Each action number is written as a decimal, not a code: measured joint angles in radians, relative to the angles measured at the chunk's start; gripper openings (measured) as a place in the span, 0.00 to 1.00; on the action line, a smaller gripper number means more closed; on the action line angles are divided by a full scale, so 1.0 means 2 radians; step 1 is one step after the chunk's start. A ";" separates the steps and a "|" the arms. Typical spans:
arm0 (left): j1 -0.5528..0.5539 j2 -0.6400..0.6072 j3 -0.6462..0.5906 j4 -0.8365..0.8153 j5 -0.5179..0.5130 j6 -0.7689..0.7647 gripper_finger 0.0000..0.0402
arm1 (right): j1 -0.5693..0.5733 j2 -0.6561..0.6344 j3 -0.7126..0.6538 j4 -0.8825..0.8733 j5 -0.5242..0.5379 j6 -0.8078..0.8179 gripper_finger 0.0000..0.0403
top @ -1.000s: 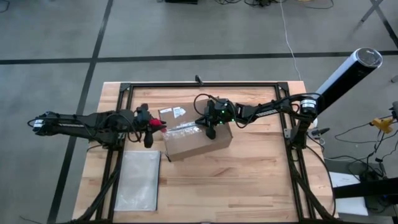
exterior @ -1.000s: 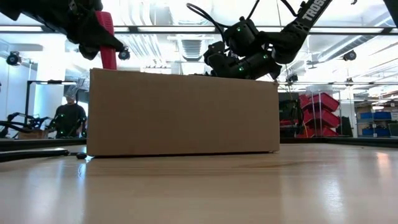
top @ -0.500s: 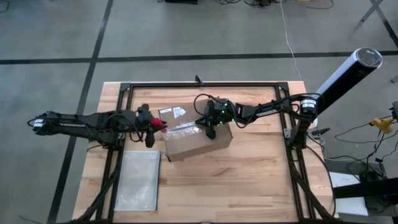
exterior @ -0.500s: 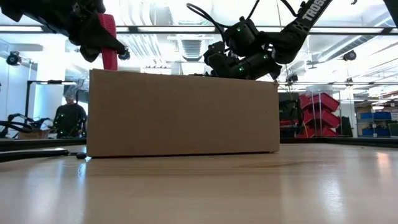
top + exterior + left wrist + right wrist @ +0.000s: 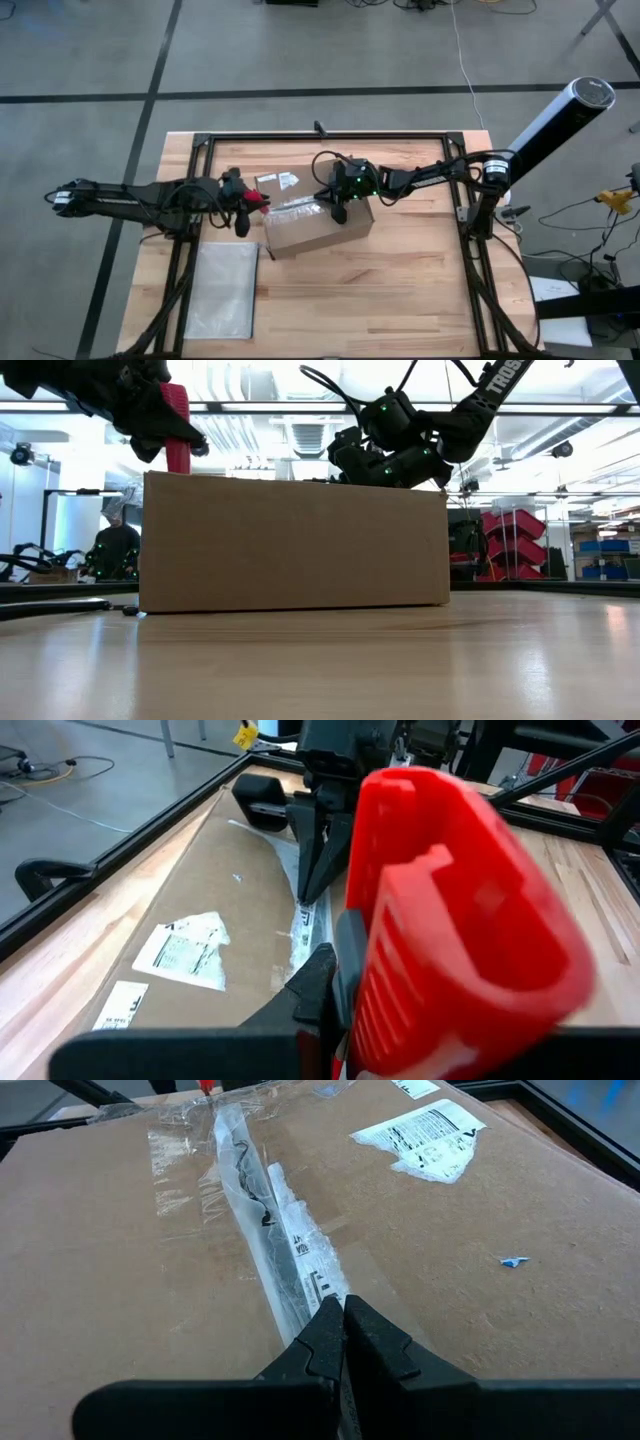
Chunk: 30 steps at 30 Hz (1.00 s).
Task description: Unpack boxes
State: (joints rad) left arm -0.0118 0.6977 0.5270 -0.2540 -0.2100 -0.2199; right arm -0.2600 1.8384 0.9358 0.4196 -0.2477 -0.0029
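left gripper (image 5: 243,205) clenched on red utility knife (image 5: 252,200) at box's left end | cardboard box (image 5: 315,222) mid-table: stiff, probably light, taped seam is the way in | right gripper (image 5: 343,1320) clenched empty, pressing tape seam (image 5: 270,1255)

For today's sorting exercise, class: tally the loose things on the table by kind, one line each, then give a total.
Cardboard boxes: 1, the box with taped seam and white labels.
Utility knives: 1, the red knife, held in the left end effector.
Pouches: 1, the flat grey-white pouch lying on the table.
Total: 3
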 joint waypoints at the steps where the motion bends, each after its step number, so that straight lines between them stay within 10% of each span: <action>1: 0.000 0.000 0.000 0.004 0.001 0.002 0.08 | 0.000 0.000 0.000 0.000 0.000 0.000 0.00; 30: 0.000 -0.011 0.040 0.033 0.006 0.061 0.08 | 0.000 -0.004 0.000 -0.002 -0.006 -0.002 0.00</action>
State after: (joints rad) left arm -0.0122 0.6762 0.6073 -0.1888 -0.1973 -0.0984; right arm -0.2600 1.8299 0.9353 0.4159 -0.2594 -0.0060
